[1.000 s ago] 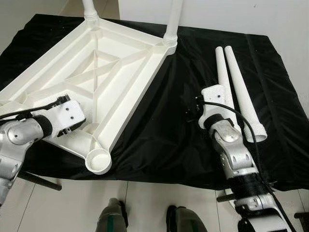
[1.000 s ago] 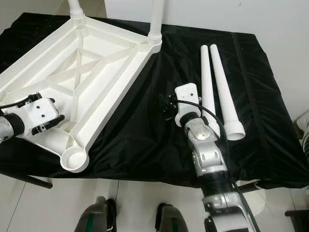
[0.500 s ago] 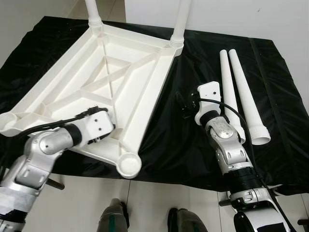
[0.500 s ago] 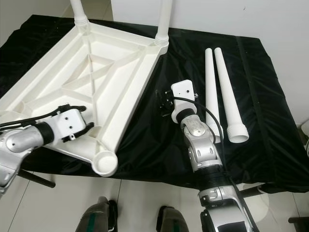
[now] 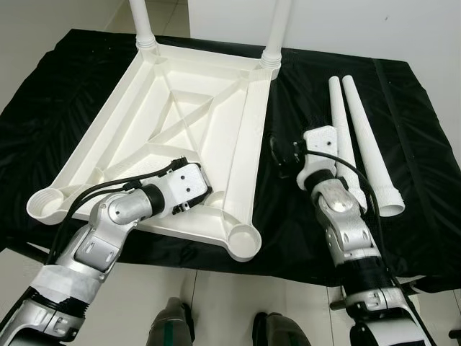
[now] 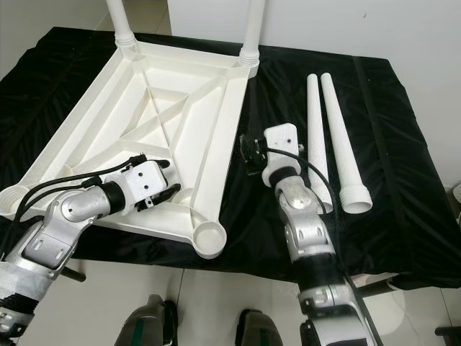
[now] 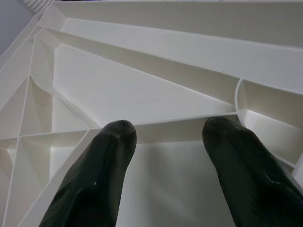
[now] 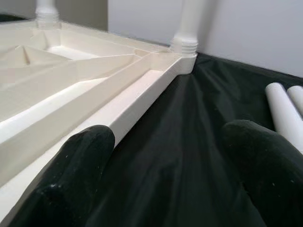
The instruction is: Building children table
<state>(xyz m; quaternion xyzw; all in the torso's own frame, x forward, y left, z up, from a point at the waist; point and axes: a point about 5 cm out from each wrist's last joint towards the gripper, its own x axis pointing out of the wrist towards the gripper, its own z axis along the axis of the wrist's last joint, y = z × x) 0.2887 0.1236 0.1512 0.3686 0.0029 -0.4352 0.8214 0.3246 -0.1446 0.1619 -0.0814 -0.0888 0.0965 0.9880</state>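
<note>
- On the black cloth (image 5: 216, 245), the upturned white plastic tabletop (image 5: 180, 137) lies ribbed side up, two legs standing in its far sockets, near corner socket (image 5: 243, 241) just inside the cloth's front edge.
- Left gripper (image 7: 168, 135), fingers parted, is over the ribbed underside, gripping nothing.
- Right gripper (image 8: 163, 142), spread wide and empty, hovers over bare cloth between tabletop rim and two loose tapered legs (image 5: 360, 137).

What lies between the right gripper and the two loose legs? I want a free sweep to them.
In the right wrist view, only bare black cloth lies between the open right gripper and the two loose legs.
</note>
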